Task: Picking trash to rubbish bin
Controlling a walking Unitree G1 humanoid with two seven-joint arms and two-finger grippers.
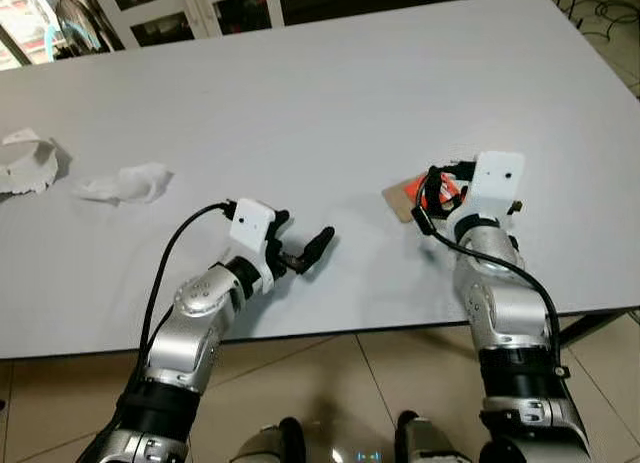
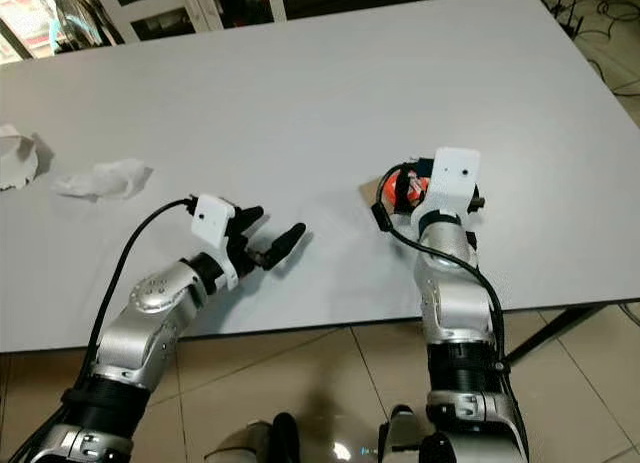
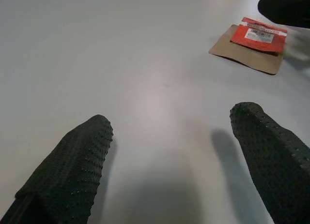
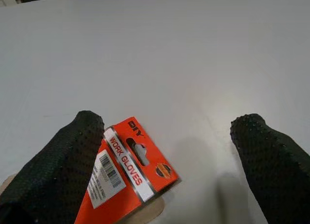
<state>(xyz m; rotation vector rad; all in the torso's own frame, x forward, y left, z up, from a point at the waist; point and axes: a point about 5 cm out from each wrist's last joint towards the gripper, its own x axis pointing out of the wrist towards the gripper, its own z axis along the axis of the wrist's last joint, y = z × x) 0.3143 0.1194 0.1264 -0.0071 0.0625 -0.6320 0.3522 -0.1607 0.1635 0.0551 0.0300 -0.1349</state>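
Crumpled tissue (image 1: 122,184) and torn paper (image 1: 25,161) lie far left.

A pale grey table (image 1: 330,113) takes up most of the frame. At lower left the left gripper (image 1: 300,248) rests with fingers spread. Right of centre the right gripper (image 1: 440,195) sits over an orange and brown card (image 1: 405,198). At the far left lie crumpled tissue (image 1: 125,183) and a torn white scrap (image 1: 25,163).

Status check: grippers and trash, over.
Right gripper open over glove card, not gripped. Left gripper open above bare table. Tissue and paper scrap lie far left. Path clear.
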